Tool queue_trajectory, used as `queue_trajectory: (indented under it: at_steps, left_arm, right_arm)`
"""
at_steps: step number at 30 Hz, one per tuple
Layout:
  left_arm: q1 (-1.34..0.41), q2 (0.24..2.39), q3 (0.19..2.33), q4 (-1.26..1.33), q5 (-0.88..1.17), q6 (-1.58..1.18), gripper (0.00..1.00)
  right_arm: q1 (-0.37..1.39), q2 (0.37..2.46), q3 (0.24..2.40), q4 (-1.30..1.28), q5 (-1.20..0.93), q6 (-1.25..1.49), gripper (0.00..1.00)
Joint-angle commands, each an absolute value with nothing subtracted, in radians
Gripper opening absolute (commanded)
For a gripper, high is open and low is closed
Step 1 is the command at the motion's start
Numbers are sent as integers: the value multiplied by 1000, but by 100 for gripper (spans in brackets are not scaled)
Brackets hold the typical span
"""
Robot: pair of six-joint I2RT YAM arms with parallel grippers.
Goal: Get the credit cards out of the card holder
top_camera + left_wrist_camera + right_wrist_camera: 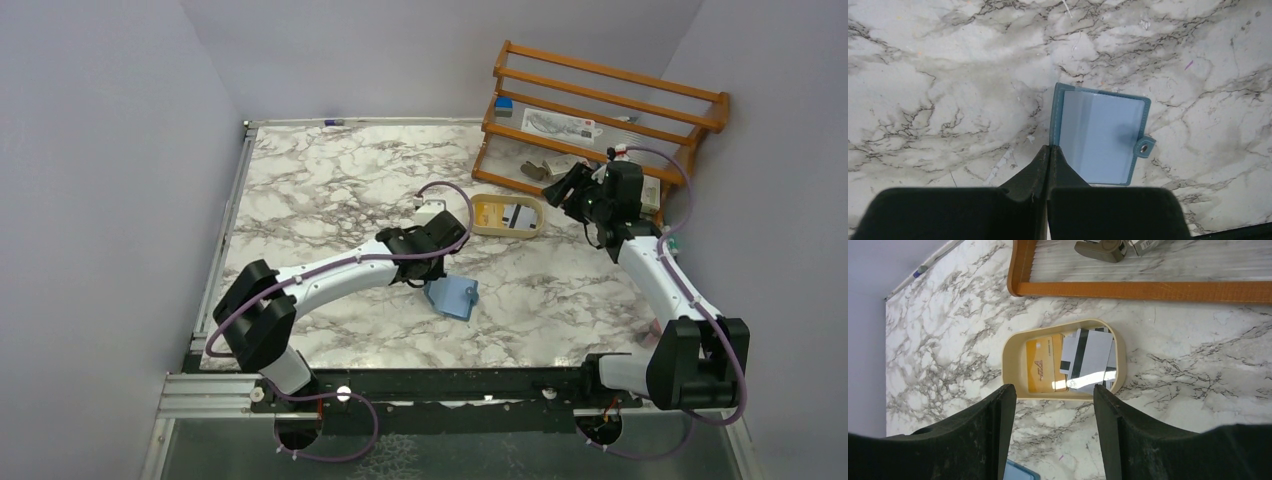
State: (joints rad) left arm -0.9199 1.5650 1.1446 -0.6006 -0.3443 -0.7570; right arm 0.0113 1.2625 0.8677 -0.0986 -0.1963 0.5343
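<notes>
The teal-blue card holder is held up over the marble, pale blue inside, its closing tab on the right; no cards show in it. My left gripper is shut on its left edge; in the top view the card holder hangs tilted from it. The yellow-orange card and the whitish card lie in the tan oval tray. My right gripper is open and empty, just short of the tray; in the top view it is right of the tray.
A wooden rack with small items stands at the back right, close behind my right gripper. Its lower rail runs just beyond the tray. Grey walls enclose the table on three sides.
</notes>
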Motion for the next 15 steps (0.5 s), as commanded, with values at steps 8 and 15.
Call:
queue_trajectory:
  at_steps: [8, 15]
  left_arm:
    - [-979, 1658, 1296, -740, -462, -798, 0]
    - [-1056, 1739, 1442, -899, -626, -801, 0]
  right_arm:
    - [6, 1258, 837, -58, -235, 554, 63]
    - [6, 1271, 831, -55, -250, 560, 63]
